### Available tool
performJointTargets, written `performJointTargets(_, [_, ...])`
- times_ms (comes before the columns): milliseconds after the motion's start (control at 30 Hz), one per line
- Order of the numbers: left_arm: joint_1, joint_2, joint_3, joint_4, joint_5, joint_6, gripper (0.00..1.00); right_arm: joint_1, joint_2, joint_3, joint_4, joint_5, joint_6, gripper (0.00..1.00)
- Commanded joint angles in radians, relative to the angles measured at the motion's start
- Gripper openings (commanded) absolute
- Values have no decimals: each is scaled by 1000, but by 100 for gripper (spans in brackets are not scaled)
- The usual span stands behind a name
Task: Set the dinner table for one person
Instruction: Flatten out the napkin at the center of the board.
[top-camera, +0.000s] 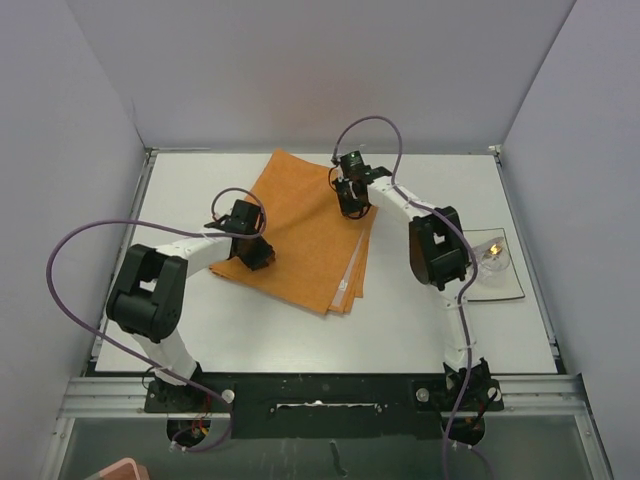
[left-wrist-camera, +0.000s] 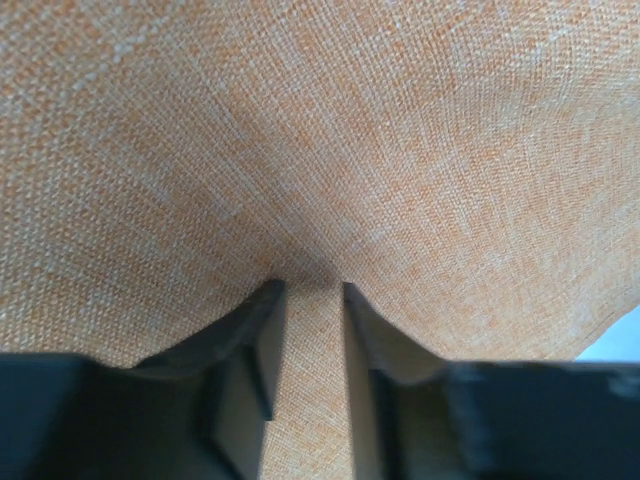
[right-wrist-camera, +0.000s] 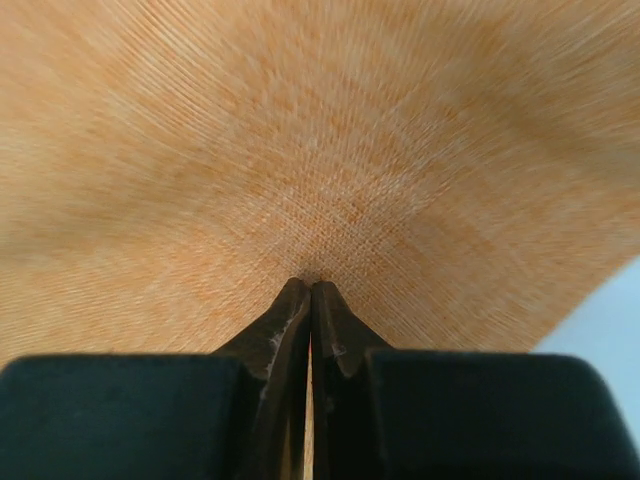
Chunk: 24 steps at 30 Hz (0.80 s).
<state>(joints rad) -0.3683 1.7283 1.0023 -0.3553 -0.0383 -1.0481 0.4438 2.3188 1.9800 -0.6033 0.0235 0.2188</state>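
Two grippers work the orange cloth (top-camera: 305, 235), which lies folded on the middle of the table (top-camera: 200, 190). The right gripper (right-wrist-camera: 308, 288) is closed tight at the cloth's far right edge, apparently pinching a layer so it can be drawn out flat as a mat. The left gripper (left-wrist-camera: 308, 290) stands narrowly parted, tips pressed into the weave near the left edge, probably to pin the stack; whether it grips a fold I cannot tell. The table lies directly under both grippers, beneath the cloth. A plate (top-camera: 510, 285) sits at its right edge.
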Motion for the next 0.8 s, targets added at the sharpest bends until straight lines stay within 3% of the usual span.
performJointTargets(0, [29,32,54,14,30,-1,18,3,43,-13,-41,3,31,0])
performJointTargets(100, [49,39,69,13,39,19,10,2,35,-92,-40,24,36,0])
performJointTargets(400, [81,58,160,-70,2,106,0,95,-183,-410,-38,72,100,0])
performJointTargets(767, [104,16,164,-113,-13,155,0,363,-386,-646,-48,37,264,0])
